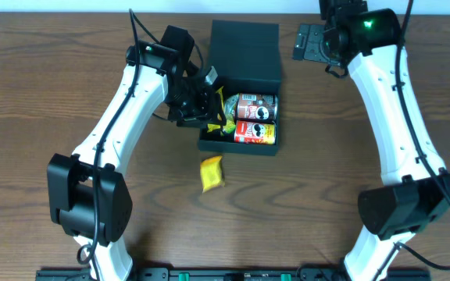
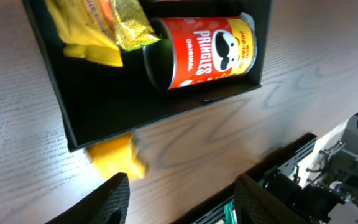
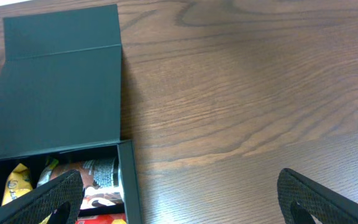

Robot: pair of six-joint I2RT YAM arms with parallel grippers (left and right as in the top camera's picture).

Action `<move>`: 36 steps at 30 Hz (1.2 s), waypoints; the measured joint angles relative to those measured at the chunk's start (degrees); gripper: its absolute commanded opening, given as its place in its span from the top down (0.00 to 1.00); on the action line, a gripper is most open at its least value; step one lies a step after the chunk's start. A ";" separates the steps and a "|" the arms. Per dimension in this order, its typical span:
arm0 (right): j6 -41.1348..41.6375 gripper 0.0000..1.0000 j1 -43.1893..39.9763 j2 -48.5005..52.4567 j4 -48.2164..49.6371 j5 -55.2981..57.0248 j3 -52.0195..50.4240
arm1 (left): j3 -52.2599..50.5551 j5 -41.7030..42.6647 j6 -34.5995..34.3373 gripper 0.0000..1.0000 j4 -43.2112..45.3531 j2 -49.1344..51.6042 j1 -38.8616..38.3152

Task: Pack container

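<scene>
The dark teal container lies open mid-table, its flap lid folded back. Inside lie a red Pringles can, a brown-labelled can and yellow packets. Another yellow packet lies on the table in front of the box. My left gripper is open and empty at the box's left edge. The left wrist view shows the box wall, the red can, the loose packet and the open fingers. My right gripper is open and empty at the far right, over bare table beside the lid.
The wooden table is bare beside the lid, at the back right. The table's front edge with a black rail shows in the left wrist view.
</scene>
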 measured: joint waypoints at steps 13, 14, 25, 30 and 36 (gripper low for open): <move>-1.95 0.01 -2.69 -0.02 -11.32 -0.83 0.02 | -0.04 -10.34 0.33 0.30 -13.16 -1.44 0.02; -1.90 0.01 -3.34 -0.02 -11.43 -1.46 0.02 | -0.04 -12.07 -0.17 0.28 -13.03 -2.40 -0.37; -1.57 0.01 -6.01 -0.02 -12.83 -3.72 0.02 | -3.37 -32.20 -13.86 0.04 -17.99 -31.56 -12.79; -1.64 0.01 -6.95 -0.22 -14.16 -3.72 0.02 | -22.77 -39.45 -31.85 0.05 -7.74 -37.48 -22.03; -1.68 0.01 -8.57 -0.50 -14.16 -3.56 0.02 | -40.28 -41.31 -46.73 0.04 9.49 -36.65 -26.99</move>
